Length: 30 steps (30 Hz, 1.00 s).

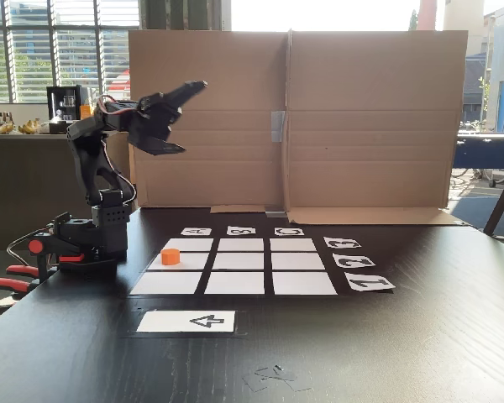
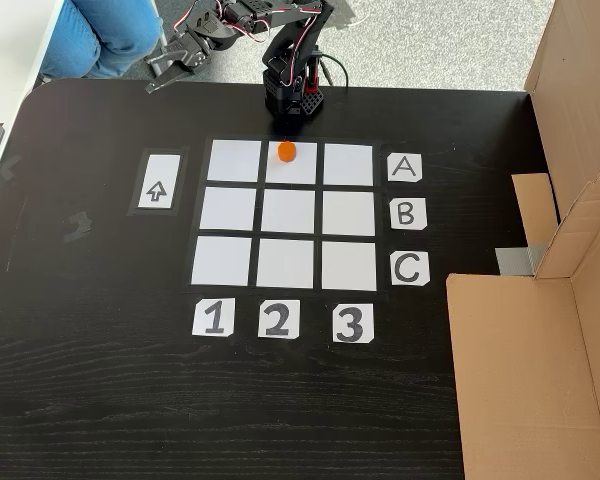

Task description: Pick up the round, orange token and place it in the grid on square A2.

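The black bench (image 1: 420, 336) is seen carrying everything, and a folded cardboard screen (image 1: 319, 117) is stood along its far edge in a fixed view. A person's blue-trousered leg (image 2: 105, 35) is seen beyond the bench edge. The black arm (image 1: 105, 201) is clamped at the bench edge beside the A row, folded up with its tool (image 1: 178, 117) raised well above the surface. The tool's jaws are seen parted, one finger pointing up and the other down, with nothing held between them. The grid (image 2: 288, 212) is laid flat, edged by the letter cards (image 2: 406, 213) and the number cards (image 2: 277, 320), with the arrow strip (image 2: 157, 181) set apart beside column 1. The token (image 2: 286, 152) is seen resting upright on square A2 (image 2: 298, 165), toward the cell's arm-side edge, well apart from the tool.
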{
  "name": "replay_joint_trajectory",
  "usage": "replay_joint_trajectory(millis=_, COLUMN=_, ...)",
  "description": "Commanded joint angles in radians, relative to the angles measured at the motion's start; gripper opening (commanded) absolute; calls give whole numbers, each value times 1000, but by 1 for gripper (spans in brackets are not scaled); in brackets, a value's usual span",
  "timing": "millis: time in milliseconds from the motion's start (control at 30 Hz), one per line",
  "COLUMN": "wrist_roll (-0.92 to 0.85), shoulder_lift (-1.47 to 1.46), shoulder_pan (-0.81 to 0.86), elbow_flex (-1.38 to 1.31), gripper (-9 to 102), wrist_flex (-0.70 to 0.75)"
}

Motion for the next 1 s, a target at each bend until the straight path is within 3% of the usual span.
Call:
replay_joint_trajectory(millis=0, wrist_roll=98, shoulder_lift=41, shoulder_pan=115, elbow_flex=-60, gripper=49, wrist_flex=-40)
replay_joint_trajectory(millis=167, wrist_roll=150, shoulder_lift=86, shoulder_pan=270, elbow_flex=-69, gripper=46, wrist_flex=-37)
replay_joint_trajectory(millis=533, wrist_roll=186, shoulder_lift=319, shoulder_pan=555, elbow_flex=120, gripper=20, wrist_flex=5)
replay_joint_trajectory(millis=767, wrist_roll=184, shoulder_lift=494, shoulder_pan=626, elbow_flex=387, gripper=0, wrist_flex=-6)
replay_joint_trajectory(millis=967, wrist_roll=183, shoulder_lift=676, shoulder_pan=629, elbow_flex=626, gripper=-1, wrist_flex=-29)
